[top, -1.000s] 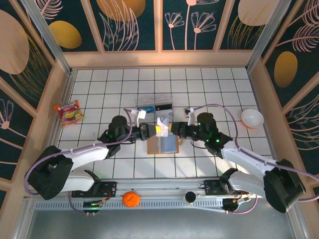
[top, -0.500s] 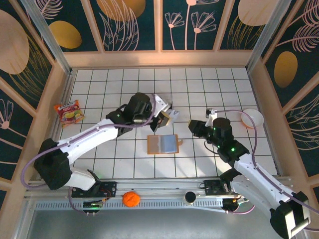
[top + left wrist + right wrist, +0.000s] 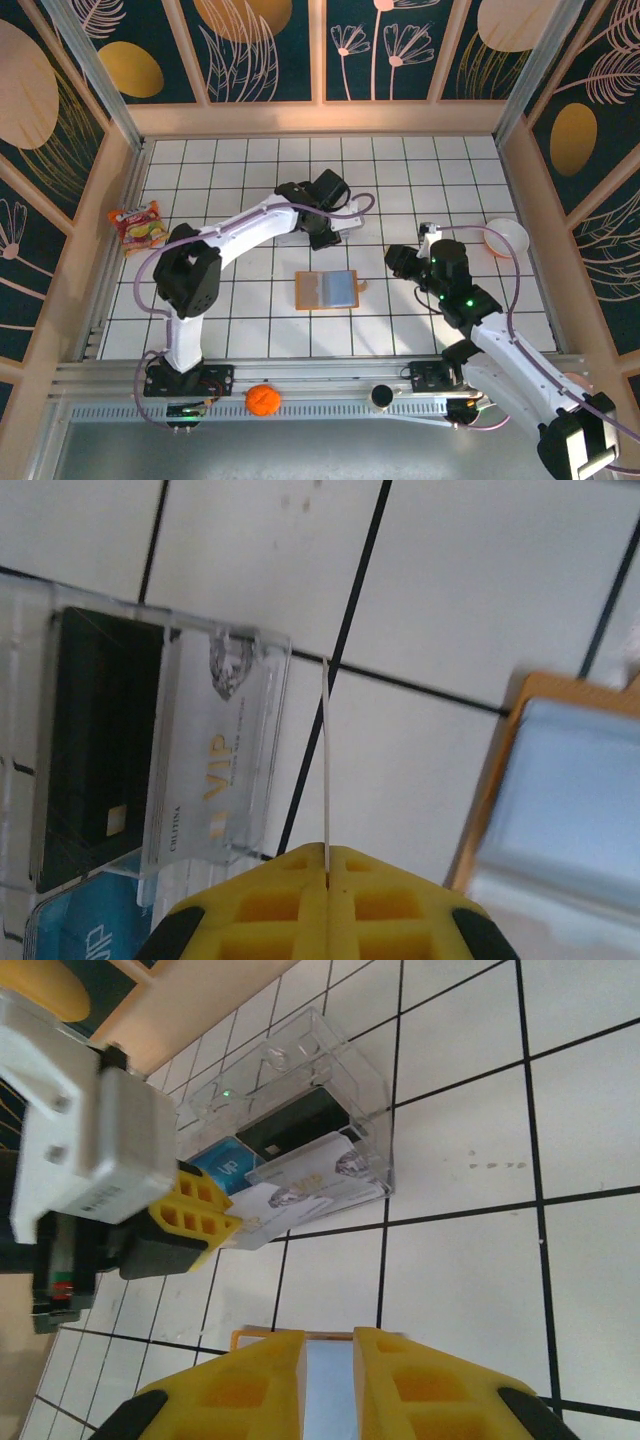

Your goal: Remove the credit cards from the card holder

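The orange-tan leather bifold card holder [image 3: 327, 290] lies open and flat on the white tiled table [image 3: 200, 170], between the two arms, with its grey-blue pockets turned up. Whether any card is left in them cannot be told. The right gripper [image 3: 330, 1352] is held near the holder's far right corner, jaws slightly parted and nothing grasped. Since the holder is pinned by nothing, it could be dragged or folded shut if a further card were pulled from it.

Farther out, the left gripper [image 3: 327, 858] is clenched on a thin pale plastic credit card [image 3: 326, 750], gripped by one end and seen edge-on. The card is held at the near wall of the clear plastic rectangular box [image 3: 300, 1075]. If released short, the card would probably land on the tiles outside. If pushed on low, its edge could be caught by the wall and the light box shoved away. A smooth card held by so little may also twist or slip.

A dark card [image 3: 100, 740], a translucent card lettered VIP [image 3: 210, 770] and a blue card [image 3: 80, 930] are already laid inside, so the incoming one may ride up on them.

An orange round object [image 3: 262, 399] at the near rail, a white bowl [image 3: 505, 237] to the right and a red snack packet [image 3: 140, 225] to the left are well apart and judged no obstacle.
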Controlling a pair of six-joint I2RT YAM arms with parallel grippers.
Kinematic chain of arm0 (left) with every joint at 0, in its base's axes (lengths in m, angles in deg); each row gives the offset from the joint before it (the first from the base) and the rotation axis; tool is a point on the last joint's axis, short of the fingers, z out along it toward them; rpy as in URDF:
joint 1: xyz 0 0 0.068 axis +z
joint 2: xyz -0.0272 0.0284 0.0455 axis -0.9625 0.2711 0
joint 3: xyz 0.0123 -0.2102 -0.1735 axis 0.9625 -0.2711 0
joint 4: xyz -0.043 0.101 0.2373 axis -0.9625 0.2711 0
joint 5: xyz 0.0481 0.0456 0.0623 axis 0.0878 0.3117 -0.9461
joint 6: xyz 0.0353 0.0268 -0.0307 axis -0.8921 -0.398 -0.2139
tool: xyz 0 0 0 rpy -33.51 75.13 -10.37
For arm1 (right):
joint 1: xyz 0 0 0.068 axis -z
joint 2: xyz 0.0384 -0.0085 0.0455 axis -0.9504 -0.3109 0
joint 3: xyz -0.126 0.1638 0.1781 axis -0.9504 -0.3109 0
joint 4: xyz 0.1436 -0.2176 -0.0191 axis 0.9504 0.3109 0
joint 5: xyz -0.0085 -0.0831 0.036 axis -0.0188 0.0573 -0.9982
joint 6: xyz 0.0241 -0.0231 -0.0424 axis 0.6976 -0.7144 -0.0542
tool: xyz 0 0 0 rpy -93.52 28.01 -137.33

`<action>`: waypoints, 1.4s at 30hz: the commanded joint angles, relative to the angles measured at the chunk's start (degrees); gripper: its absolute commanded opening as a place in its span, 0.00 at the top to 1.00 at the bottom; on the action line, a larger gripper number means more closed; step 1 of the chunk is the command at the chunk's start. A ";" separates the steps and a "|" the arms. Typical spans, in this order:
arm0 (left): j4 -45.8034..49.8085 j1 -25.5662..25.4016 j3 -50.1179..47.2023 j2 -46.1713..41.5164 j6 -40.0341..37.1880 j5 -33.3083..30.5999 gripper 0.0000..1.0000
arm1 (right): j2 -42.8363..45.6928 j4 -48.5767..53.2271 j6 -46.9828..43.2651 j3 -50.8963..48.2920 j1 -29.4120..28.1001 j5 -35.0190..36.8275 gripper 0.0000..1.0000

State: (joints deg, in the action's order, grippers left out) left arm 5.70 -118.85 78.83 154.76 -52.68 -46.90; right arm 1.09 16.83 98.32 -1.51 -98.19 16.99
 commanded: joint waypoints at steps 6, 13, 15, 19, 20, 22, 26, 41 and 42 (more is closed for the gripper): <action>4.15 0.28 9.28 1.61 -10.72 -2.32 1.00 | -1.98 1.45 -0.48 -0.70 2.74 -1.30 0.81; 4.32 2.55 8.30 3.85 -13.41 -2.87 1.00 | -3.15 1.49 -0.31 -1.30 4.65 -1.54 0.81; 3.27 3.05 7.28 2.94 -14.16 -2.16 1.00 | -3.74 1.46 -0.39 -1.14 4.86 -1.71 0.81; 1.48 3.35 5.44 1.96 -15.19 -0.61 1.00 | -4.99 1.19 -0.31 -0.92 5.24 -1.77 0.81; 1.33 3.40 5.20 2.05 -15.33 -0.15 1.00 | -5.17 1.01 -0.23 -0.92 5.28 -1.82 0.81; 0.87 3.47 4.68 2.45 -15.40 0.11 1.00 | -5.50 0.78 -0.05 -0.74 5.30 -1.91 0.81; -0.79 3.53 3.33 2.87 -15.75 0.26 1.00 | -5.99 0.72 -0.06 -0.42 5.41 -2.17 0.81; -5.25 3.65 1.04 4.39 -15.39 0.19 1.00 | -7.08 0.00 -0.01 -0.48 5.66 -2.78 0.81; -5.31 3.67 0.93 4.40 -15.37 -0.03 1.00 | -7.11 0.02 0.04 -0.48 5.69 -2.87 0.81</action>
State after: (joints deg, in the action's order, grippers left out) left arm 1.11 -115.39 80.65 158.15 -66.74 -47.49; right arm -5.80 17.92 98.32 -1.73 -93.18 14.94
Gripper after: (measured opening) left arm 0.052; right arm 0.191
